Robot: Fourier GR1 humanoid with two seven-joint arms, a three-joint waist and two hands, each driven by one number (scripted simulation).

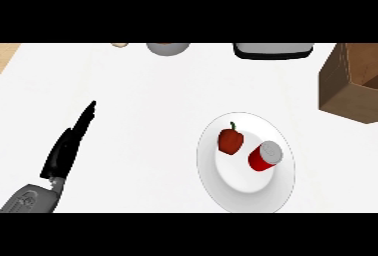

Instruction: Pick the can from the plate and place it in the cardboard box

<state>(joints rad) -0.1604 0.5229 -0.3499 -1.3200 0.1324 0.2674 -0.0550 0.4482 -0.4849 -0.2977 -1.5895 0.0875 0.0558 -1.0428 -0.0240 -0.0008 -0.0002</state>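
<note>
On the white plate (221,187) stands the red can (264,156), beside a pepper (230,141), well right of my left hand (68,147), fingers straight, empty. Cardboard box (347,85) beyond; right hand unseen.

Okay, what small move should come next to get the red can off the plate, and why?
Probably bring the right hand into view toward the red can: it stands unheld on the white plate beside the red pepper, while the open left hand is far off.
</note>
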